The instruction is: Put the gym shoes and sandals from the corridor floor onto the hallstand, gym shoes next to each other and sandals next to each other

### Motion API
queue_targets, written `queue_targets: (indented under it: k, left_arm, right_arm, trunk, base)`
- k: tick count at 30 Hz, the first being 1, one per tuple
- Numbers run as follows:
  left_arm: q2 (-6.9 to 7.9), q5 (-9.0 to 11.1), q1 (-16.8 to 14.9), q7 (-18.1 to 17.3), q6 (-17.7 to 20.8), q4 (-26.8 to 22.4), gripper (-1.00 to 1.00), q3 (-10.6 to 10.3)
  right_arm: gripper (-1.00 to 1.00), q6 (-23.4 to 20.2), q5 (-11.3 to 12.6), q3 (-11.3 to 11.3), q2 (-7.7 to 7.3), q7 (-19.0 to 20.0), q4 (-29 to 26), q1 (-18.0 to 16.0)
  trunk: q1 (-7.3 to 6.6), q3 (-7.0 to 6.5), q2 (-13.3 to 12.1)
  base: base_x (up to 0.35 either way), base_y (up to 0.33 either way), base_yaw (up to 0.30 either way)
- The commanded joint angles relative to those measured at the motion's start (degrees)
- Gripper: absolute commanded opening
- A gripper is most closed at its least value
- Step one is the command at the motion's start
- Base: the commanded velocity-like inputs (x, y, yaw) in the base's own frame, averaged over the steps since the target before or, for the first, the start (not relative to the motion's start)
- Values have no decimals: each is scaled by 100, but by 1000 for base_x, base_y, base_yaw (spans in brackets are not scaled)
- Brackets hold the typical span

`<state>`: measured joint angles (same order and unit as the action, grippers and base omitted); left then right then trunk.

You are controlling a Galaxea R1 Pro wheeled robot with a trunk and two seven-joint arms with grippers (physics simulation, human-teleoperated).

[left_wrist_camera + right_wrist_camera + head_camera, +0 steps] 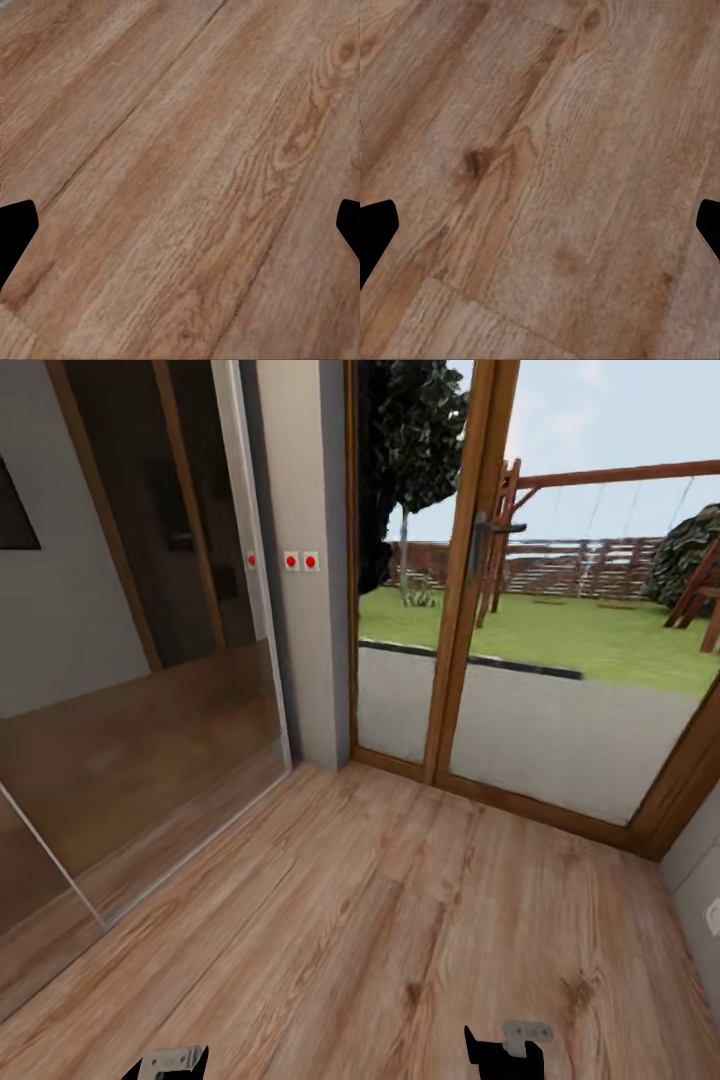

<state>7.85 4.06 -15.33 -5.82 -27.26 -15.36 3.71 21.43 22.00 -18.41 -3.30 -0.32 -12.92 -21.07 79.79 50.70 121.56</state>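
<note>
**Both hands empty, nothing but floor**

My left hand (180,232) and right hand (540,232) are spread open over bare corridor floor (400,920). Far ahead I see a glass door (520,660) to a garden, with a mirrored wardrobe (150,660) left.

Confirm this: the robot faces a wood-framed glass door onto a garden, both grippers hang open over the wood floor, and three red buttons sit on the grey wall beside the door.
One detail is off: the head view shows two red buttons on the grey wall beside the glass door, not three. The rest holds: the left gripper and right gripper hang open over the wood floor.
</note>
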Motion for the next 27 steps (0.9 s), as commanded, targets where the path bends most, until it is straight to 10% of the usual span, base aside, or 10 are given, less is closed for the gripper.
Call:
queue_targets:
  k: [1, 27]
  left_arm:
    - [-2, 42, -5, -60, -9, 6, 100, 33]
    - [-2, 42, -5, -60, -10, 6, 100, 33]
  right_arm:
    - [100, 19, 59, -48, -4, -3, 0, -2]
    - [100, 19, 59, -48, -4, -3, 0, -2]
  trunk:
    - [2, 5, 2]
    - [2, 5, 2]
  base:
    - [323, -119, 239]
    - [162, -29, 274]
